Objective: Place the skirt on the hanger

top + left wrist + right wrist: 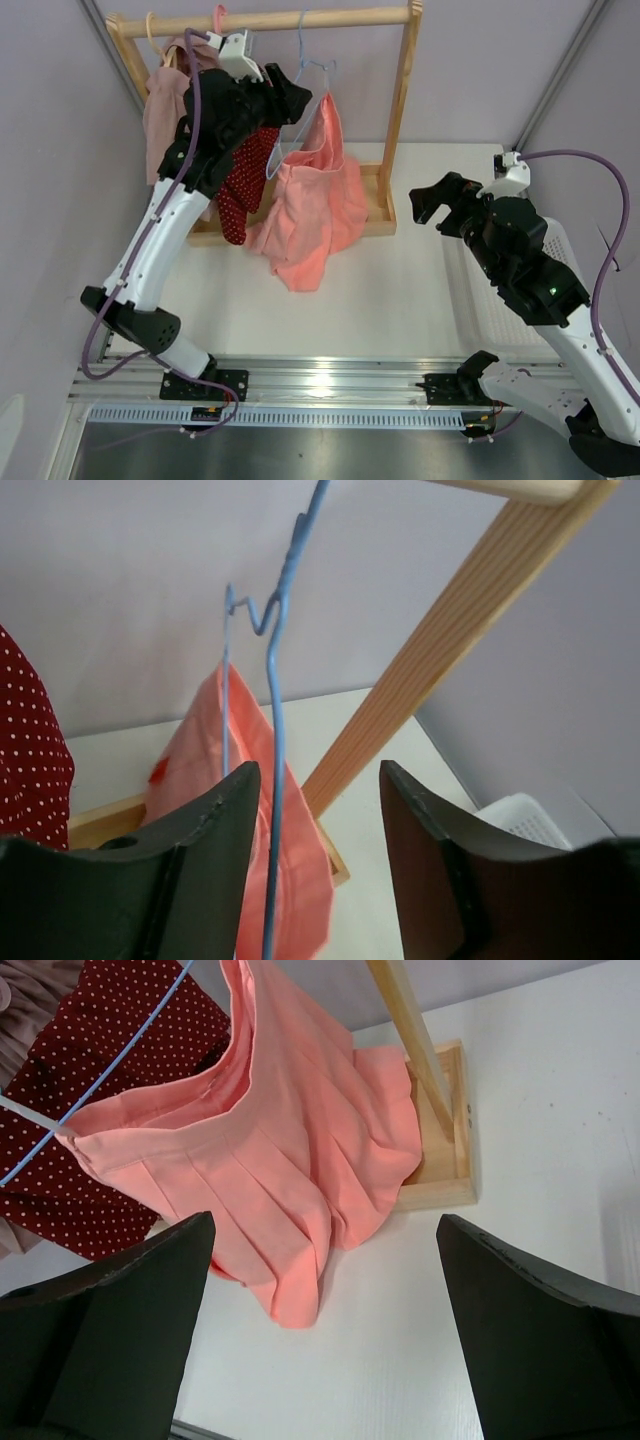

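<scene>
The salmon-pink skirt point(310, 210) hangs from the light-blue wire hanger point(300, 50) on the wooden rack, and its lower folds rest on the table. My left gripper point(290, 100) is raised beside the hanger. In the left wrist view it point(320, 770) is open, with the hanger wire point(271, 700) passing between the jaws close to the left finger and the skirt point(195, 745) behind it. My right gripper point(435, 205) is open and empty, right of the rack base. In the right wrist view it point(325, 1218) faces the skirt point(270, 1140) and hanger point(105, 1075).
The wooden rack point(400, 110) stands at the back. A dark red dotted garment point(245, 180) and a mauve-pink garment point(165, 110) hang left of the skirt. A white slotted tray point(470, 290) lies at the right under my right arm.
</scene>
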{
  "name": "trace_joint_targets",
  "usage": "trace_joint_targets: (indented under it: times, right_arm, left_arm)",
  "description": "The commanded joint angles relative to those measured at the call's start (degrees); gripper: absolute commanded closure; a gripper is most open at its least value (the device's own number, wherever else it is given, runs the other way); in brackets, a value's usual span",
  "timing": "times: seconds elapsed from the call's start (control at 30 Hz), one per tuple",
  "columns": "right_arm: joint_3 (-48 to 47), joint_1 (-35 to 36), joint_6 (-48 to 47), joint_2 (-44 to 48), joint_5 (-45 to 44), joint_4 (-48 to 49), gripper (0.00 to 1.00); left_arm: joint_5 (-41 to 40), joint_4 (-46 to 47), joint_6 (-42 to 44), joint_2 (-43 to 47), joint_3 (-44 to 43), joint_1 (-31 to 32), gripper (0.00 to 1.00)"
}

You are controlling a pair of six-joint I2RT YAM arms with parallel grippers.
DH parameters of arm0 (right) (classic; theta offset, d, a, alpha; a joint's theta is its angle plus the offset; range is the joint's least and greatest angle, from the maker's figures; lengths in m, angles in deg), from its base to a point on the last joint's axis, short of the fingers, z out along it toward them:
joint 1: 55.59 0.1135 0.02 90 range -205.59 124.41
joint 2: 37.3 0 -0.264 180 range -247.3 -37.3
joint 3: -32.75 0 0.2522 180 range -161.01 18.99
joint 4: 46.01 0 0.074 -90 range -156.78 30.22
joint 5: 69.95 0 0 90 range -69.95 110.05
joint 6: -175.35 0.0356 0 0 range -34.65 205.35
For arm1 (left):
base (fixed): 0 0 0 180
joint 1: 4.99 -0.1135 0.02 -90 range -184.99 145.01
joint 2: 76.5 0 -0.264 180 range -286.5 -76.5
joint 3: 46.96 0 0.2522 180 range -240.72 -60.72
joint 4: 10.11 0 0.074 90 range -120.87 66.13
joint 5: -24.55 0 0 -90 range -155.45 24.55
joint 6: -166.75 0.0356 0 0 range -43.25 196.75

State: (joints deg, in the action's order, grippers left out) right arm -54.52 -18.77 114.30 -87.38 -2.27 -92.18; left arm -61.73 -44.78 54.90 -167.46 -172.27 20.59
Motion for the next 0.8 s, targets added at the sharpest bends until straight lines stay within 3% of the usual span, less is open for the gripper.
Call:
trace_joint_targets:
  times: [0.0,0.03,0.07,0.13,0.43,0.77]
  right_arm:
    - [-0.1,-0.7,0.8,0.8,1.1,0.6,0.01]
    - [-0.2,-0.7,1.0,0.6,0.9,0.1,0.01]
    - [-0.1,-0.9,1.2,0.6,1.0,-0.5,0.01]
    - [1.0,-1.0,1.6,0.6,0.6,-1.4,0.01]
    - [7.2,-1.1,4.4,3.1,-3.2,-4.9,0.0]
    - [9.6,-1.1,4.7,3.2,-4.6,-4.6,0.0]
  left_arm:
    - [3.3,-1.4,2.3,6.0,0.7,-0.3,0.41]
    - [4.7,-2.2,2.4,8.3,2.2,-0.3,0.39]
    - [5.2,-2.4,2.6,9.8,3.3,-0.3,0.21]
    - [7.1,-2.8,2.8,14.7,8.6,-0.3,0.02]
    - [11.5,-6.6,3.8,36.7,33.5,-0.3,0.01]
    - [12.4,-14.1,6.0,53.4,47.7,-0.3,0.01]
